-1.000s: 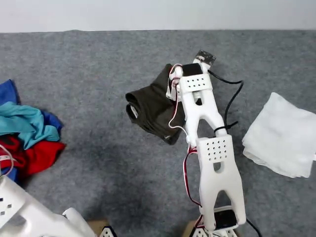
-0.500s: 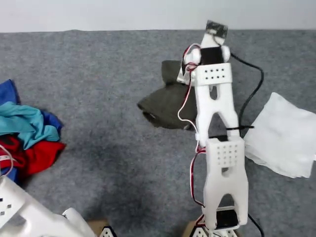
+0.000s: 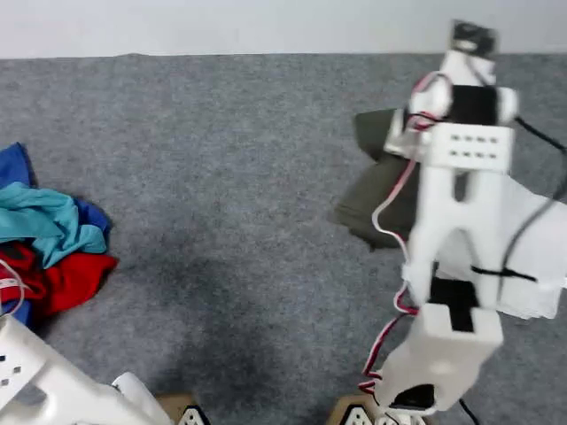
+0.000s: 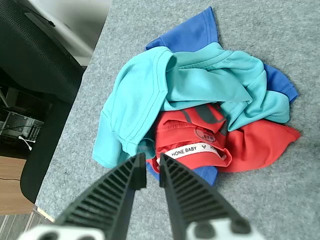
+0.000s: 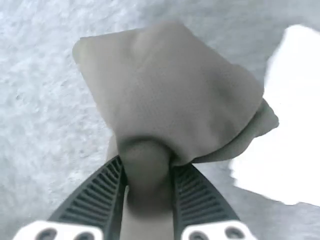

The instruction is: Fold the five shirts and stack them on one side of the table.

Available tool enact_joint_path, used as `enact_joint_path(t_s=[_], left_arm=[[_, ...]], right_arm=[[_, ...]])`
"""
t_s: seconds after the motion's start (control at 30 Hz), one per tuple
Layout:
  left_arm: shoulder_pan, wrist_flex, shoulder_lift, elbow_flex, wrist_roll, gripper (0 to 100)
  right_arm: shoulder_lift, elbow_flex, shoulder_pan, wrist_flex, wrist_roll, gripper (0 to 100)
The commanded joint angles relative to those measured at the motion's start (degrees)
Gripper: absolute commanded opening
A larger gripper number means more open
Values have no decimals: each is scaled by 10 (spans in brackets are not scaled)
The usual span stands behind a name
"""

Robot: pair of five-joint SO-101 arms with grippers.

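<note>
My right gripper [image 5: 146, 172] is shut on a folded dark olive shirt [image 5: 170, 100], which hangs from it above the grey table; in the high view the olive shirt [image 3: 376, 190] is at the right, beside the folded white shirt [image 3: 532, 248] and partly hidden by the arm. A pile of teal [image 4: 200, 85], red [image 4: 250, 145] and blue [image 4: 192, 35] shirts lies at the table's left edge, seen as a teal shirt [image 3: 40, 221] over red cloth [image 3: 66, 279] in the high view. My left gripper [image 4: 152, 172] hovers over that pile, jaws nearly together with nothing between them.
The grey felt table [image 3: 221, 177] stretches between the pile and the white shirt. A black chair [image 4: 35, 65] stands off the table's left edge. The left arm's white base [image 3: 44, 381] sits at the near left corner.
The right arm has swung to the right and farther back, carrying the olive shirt from the table's middle to just beside the white shirt. The left arm has stayed put.
</note>
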Motion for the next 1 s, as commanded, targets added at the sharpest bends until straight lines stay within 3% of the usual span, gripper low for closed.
enact_joint_path(t_s=[0.0,0.27,0.63,0.97], left_arm=[[14,-11,-3,-2,-5,60],[69,-11,-4,-2,-4,58],[81,-11,-3,-1,-4,58],[78,-7,-3,-1,-4,58]], right_arm=[[-63,-1,51,23,33,8],[-69,-1,138,23,51,8],[29,-4,226,21,116,8],[122,-4,288,-83,183,8]])
